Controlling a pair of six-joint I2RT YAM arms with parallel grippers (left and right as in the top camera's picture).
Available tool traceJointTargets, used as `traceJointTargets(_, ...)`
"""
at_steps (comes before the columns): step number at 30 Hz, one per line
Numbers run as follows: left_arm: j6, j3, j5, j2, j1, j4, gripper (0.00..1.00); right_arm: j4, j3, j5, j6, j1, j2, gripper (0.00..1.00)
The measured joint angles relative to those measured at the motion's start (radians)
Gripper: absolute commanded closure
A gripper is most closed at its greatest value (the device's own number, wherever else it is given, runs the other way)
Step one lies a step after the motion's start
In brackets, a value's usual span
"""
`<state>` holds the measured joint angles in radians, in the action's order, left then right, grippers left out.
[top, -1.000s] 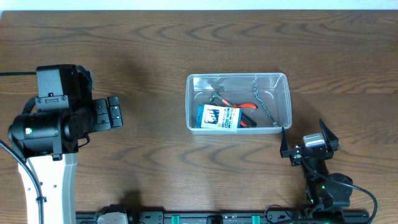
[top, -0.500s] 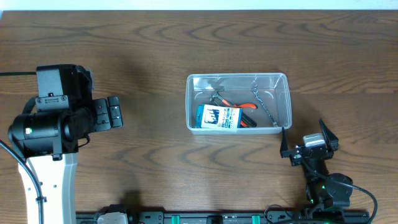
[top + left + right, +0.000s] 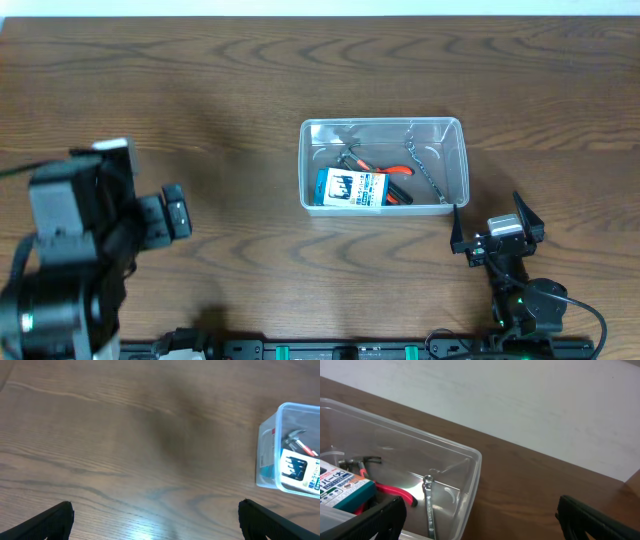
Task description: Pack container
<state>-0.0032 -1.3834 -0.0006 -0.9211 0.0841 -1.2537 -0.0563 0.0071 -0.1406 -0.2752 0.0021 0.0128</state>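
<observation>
Just ahead of the right gripper, near its left finger, sits the container on the table. Inside it: blue-and-white box, red-handled pliers, slim metal tool. The right gripper is spread wide, empty and unmoved over the last second. The left gripper, fingers also apart and empty, has drawn back toward the near table edge. The container is well apart from it, ahead and to its right. Nothing loose shows outside the container. Judgement: packing looks finished and the left arm is retiring.

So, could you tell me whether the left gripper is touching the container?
Apart. The overhead view shows a wide stretch of bare table between the left gripper and the container.
</observation>
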Motion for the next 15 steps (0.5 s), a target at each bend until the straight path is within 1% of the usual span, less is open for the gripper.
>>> traceJointTargets(5, 0.000, 0.049, 0.000, 0.093, 0.000, 0.001, 0.02, 0.000, 0.000, 0.000, 0.000, 0.000, 0.000, 0.01)
traceJointTargets(9, -0.008, 0.102, 0.000, 0.190, -0.001, 0.050, 0.02, 0.000, 0.000, 0.000, 0.000, 0.000, 0.000, 0.01)
traceJointTargets(13, -0.078, 0.148, 0.005, 0.312, -0.001, 0.153, 0.02, 0.000, 0.000, 0.000, 0.000, 0.000, 0.000, 0.01)
traceJointTargets(15, -0.112, 0.181, 0.027, 0.380, -0.001, 0.245, 0.02, 0.000, 0.000, 0.000, 0.000, 0.000, 0.000, 0.01)
